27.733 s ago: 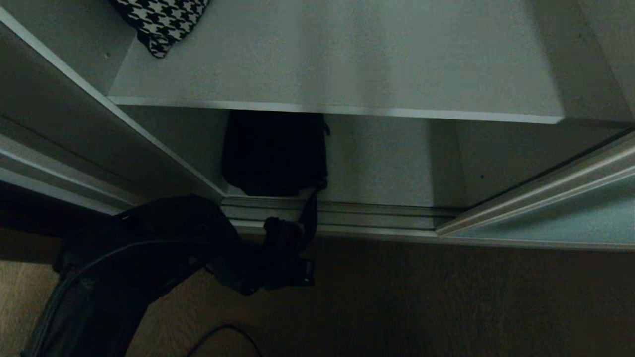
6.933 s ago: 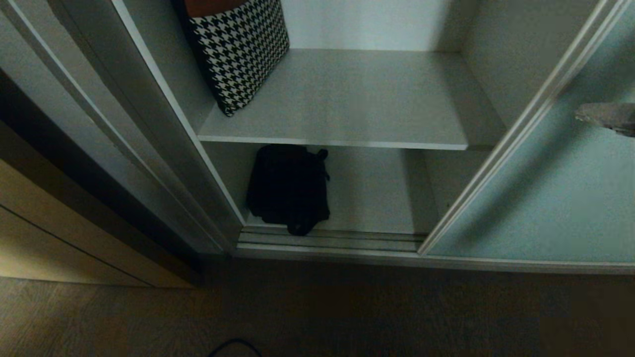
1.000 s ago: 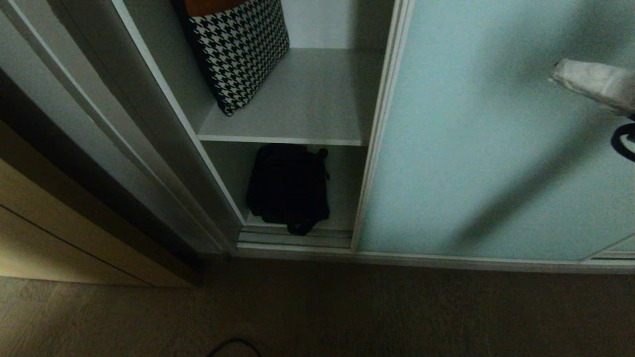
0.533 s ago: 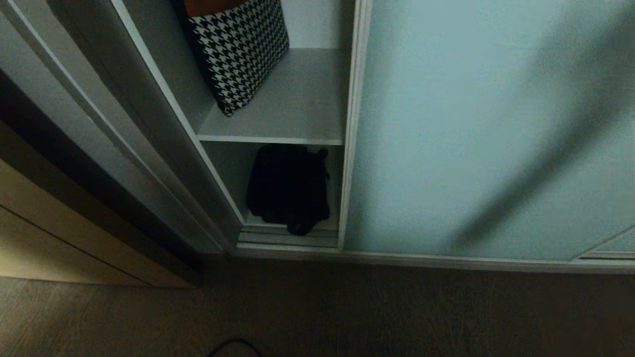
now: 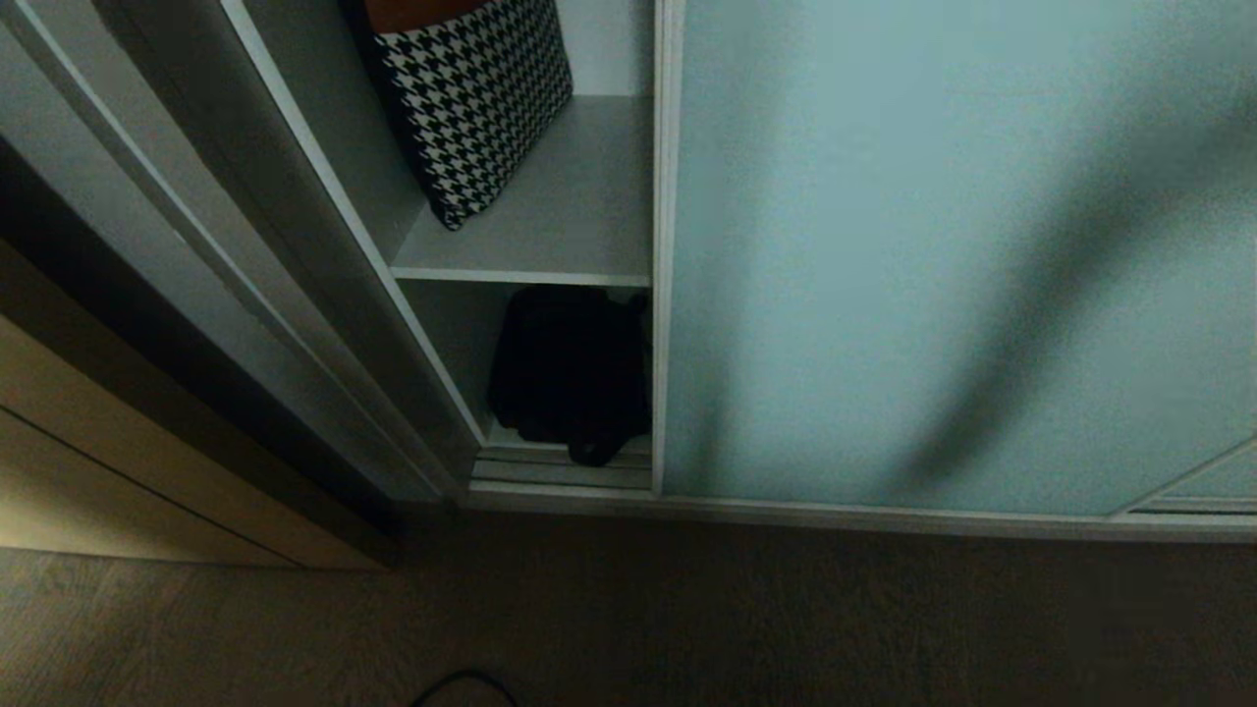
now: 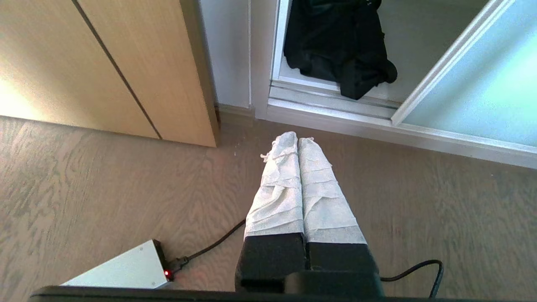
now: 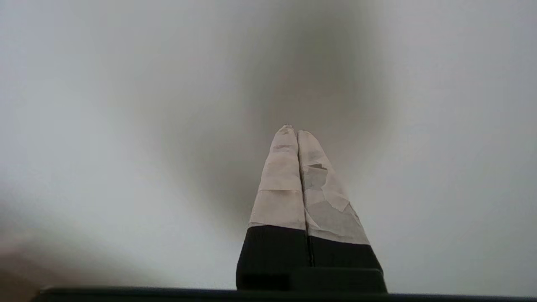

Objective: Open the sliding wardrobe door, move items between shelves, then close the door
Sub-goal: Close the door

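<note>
Sliding wardrobe door [image 5: 884, 255] slid further left, black bag [image 5: 570, 373] half-covered, houndstooth bag [image 5: 471, 98] above

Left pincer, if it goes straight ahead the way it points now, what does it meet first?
Probably the ribbed floor track of the wardrobe, then the black fabric bag behind it. The left pincer, shut, hangs above the wooden floor; depth is unclear.

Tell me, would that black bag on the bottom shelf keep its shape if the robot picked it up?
Probably not. The black bag lies slumped and creased, one corner drooping over the floor track, so it looks soft and would likely sag. It seems fairly empty, so probably light. Being cloth, it would more likely drag or bunch than slide if pushed.
</note>
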{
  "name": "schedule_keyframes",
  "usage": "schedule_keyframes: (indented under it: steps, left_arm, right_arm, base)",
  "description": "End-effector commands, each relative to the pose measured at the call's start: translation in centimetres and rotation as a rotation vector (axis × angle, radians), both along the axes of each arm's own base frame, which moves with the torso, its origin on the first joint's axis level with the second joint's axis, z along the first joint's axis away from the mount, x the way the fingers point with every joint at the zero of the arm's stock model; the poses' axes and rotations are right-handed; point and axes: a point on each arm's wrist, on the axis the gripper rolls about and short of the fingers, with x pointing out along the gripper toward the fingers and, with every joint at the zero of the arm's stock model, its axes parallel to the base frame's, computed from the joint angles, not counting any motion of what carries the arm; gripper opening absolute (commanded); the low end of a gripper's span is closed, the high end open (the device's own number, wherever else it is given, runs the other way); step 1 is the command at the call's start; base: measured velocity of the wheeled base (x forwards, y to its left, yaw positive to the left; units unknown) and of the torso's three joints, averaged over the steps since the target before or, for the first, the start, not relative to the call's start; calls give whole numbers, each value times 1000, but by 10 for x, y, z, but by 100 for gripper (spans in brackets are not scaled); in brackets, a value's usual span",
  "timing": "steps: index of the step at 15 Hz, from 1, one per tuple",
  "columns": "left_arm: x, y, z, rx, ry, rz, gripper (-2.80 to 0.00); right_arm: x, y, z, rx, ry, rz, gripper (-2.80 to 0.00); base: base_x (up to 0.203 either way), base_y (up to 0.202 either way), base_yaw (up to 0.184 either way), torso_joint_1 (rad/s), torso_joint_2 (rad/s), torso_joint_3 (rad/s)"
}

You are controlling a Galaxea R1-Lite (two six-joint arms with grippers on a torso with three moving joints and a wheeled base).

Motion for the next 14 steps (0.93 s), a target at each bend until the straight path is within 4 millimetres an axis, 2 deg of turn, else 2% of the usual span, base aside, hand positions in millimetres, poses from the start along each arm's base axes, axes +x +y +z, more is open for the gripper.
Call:
schedule_keyframes:
  steps: [1, 6, 9, 12, 14]
  left_arm:
    - [0, 0, 0, -1, 3, 1, -280]
    - [0, 0, 0, -1, 3, 1, -280]
    - [0, 0, 0, -1, 3, 1, -280]
    - [0, 0, 0, -1, 3, 1, -280]
    - [0, 0, 0, -1, 2, 1, -280]
  right_arm:
    - [11, -23, 3, 32, 14, -87, -280]
    - [13, -70, -8, 68, 29, -301, -280]
    - [18, -121, -10, 89, 40, -439, -280]
    - [3, -179, -8, 84, 21, -610, -280]
    - [-6, -207, -6, 71, -9, -673, -280]
  base:
    - [0, 0, 0, 0, 0, 0]
    - [0, 0, 0, 0, 0, 0]
    - [0, 0, 0, 0, 0, 0]
    - [0, 0, 0, 0, 0, 0]
    - [0, 0, 0, 0, 0, 0]
